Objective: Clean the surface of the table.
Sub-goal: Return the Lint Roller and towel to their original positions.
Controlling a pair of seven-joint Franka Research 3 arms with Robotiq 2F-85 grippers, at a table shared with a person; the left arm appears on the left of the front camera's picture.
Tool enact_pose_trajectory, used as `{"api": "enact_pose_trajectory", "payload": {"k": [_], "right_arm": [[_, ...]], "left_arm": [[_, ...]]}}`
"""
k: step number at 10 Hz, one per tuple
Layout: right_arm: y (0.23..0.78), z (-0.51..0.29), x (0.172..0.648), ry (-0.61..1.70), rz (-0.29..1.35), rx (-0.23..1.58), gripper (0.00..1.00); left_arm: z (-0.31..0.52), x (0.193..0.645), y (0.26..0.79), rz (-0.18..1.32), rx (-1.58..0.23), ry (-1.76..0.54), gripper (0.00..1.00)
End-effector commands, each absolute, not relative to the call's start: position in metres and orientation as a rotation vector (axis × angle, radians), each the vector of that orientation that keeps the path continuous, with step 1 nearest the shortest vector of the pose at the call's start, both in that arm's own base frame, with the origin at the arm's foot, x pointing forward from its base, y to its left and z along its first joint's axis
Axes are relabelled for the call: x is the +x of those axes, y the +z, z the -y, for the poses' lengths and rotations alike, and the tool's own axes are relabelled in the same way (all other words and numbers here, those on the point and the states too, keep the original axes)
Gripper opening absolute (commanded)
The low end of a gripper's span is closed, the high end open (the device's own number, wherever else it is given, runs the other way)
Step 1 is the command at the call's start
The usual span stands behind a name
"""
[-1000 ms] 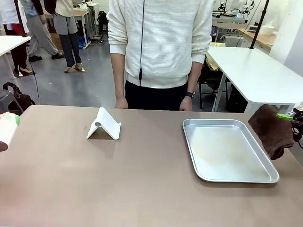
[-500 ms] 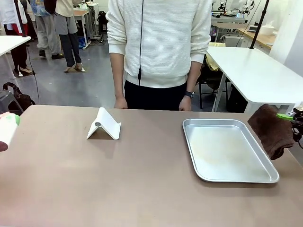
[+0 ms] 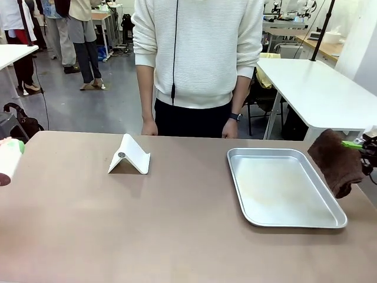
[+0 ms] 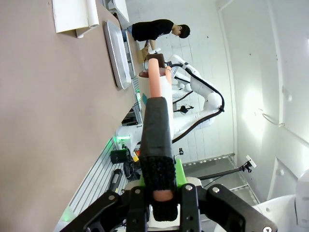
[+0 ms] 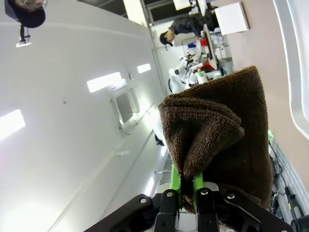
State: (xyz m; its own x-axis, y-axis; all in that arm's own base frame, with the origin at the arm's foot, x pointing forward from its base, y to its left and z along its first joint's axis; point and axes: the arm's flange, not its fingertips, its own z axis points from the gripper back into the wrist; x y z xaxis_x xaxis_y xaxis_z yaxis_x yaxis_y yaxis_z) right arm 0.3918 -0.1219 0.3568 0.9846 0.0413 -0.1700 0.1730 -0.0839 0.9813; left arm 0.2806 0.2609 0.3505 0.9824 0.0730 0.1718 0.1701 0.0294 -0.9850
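Front view: the brown matte surface (image 3: 118,224) spans the frame, tray (image 3: 283,186) near its right edge, white stand (image 3: 129,155) toward the far edge. Right gripper (image 5: 186,186) clamps a brown cloth (image 3: 337,162); left gripper (image 4: 158,181) grips a black-handled tool (image 4: 157,140).

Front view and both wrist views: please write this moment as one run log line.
right gripper: shut on cloth, held off table edge | left gripper: shut on lint roller | tray, stand: on table
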Motion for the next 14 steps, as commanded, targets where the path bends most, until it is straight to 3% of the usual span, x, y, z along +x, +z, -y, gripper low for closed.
{"api": "enact_pose_trajectory", "payload": {"k": [1, 4, 9, 12, 14], "right_arm": [[0.384, 0.084, 0.415, -0.116, -0.127, 1.559, 0.11], [0.415, -0.012, 0.45, -0.029, -0.044, 1.564, 0.11], [0.401, -0.181, 0.475, -0.038, -0.156, 1.475, 0.11], [0.361, -0.237, 0.475, -0.099, -0.224, 1.373, 0.11], [0.329, -0.264, 0.475, -0.129, -0.179, 1.244, 0.11]], "left_arm": [[-0.216, 0.286, 0.395, 0.194, -1.491, -0.047, 0.22], [-0.129, 0.31, 0.46, 0.209, -1.351, -0.032, 0.22], [0.01, 0.378, 0.535, 0.135, -1.037, -0.067, 0.22], [0.064, 0.437, 0.539, 0.11, -0.826, -0.043, 0.22], [0.093, 0.464, 0.52, 0.072, -0.735, -0.09, 0.22]]}}
